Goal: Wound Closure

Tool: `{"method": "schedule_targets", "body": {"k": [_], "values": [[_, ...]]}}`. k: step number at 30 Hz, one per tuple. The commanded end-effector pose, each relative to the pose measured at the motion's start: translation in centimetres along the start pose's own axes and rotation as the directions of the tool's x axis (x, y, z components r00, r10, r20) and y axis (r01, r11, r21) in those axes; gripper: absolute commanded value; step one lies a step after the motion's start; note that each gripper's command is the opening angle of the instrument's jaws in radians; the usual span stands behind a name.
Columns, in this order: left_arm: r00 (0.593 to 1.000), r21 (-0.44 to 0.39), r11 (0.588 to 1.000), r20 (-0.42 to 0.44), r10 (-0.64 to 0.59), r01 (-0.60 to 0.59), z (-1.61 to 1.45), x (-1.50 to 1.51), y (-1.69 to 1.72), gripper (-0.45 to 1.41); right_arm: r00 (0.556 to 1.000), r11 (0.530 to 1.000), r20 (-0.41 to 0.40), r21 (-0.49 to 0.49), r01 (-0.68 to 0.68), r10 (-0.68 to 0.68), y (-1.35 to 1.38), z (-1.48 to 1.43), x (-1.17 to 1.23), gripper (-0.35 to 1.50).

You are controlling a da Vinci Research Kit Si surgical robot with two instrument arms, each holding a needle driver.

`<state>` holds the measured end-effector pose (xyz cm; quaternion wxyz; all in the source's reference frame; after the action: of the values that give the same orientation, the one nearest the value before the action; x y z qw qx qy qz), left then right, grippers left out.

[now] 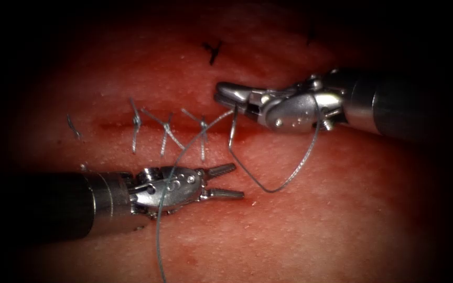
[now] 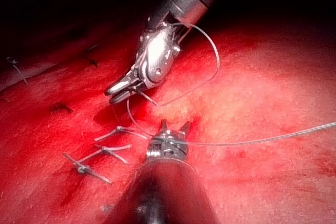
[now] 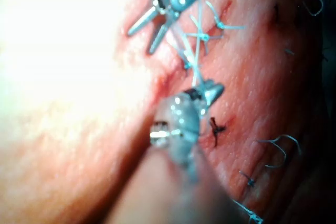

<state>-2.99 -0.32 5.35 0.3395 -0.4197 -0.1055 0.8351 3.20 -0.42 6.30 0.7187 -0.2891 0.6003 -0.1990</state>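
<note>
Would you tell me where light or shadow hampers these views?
Endoscope view: dark rim; glare on the right tool, jaws shut on the needle by the cut; left tool open, empty. Right wrist view: glare floods the tissue.

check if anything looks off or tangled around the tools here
One oddity: the grey braided thread loops over the right tool, draping across its silver wrist. That tool is shut on the thin curved steel needle above the cut. The left tool is open, holding nothing.

The left tool [image 1: 226, 182] is held low with its jaws parted and empty; the right tool [image 1: 226, 94] (entering from the right) is clamped shut.
</note>
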Motion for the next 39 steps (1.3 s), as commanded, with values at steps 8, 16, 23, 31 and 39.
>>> {"method": "schedule_targets", "body": {"k": [8,16,23,31,39], "values": [[1.0,0.0,1.0,-0.003,0.001,-0.001,0.09,0.02,-0.01,0.27,0.999,1.0,-0.049,0.003,0.022,-0.022,-0.39,-0.14,0.12,-0.35],[1.0,0.0,1.0,-0.003,0.001,-0.001,0.1,0.03,-0.03,0.26,0.996,0.997,-0.055,-0.029,-0.067,0.066,-0.34,-0.14,-0.01,-0.35],[1.0,0.02,1.0,0.001,-0.015,0.015,0.15,0.14,-0.11,0.26,0.984,0.987,-0.095,-0.045,-0.157,0.152,-0.07,-0.06,-0.12,-0.35],[1.0,0.073,0.997,0.011,-0.011,0.01,0.23,0.18,-0.26,0.27,0.959,0.963,-0.1,-0.029,-0.268,0.264,0.0,0.02,-0.25,-0.35],[0.999,0.136,0.991,0.038,-0.006,0.001,0.31,0.0,-0.38,0.27,0.941,0.948,-0.125,-0.021,-0.318,0.313,0.02,0.14,-0.29,-0.35]]}}
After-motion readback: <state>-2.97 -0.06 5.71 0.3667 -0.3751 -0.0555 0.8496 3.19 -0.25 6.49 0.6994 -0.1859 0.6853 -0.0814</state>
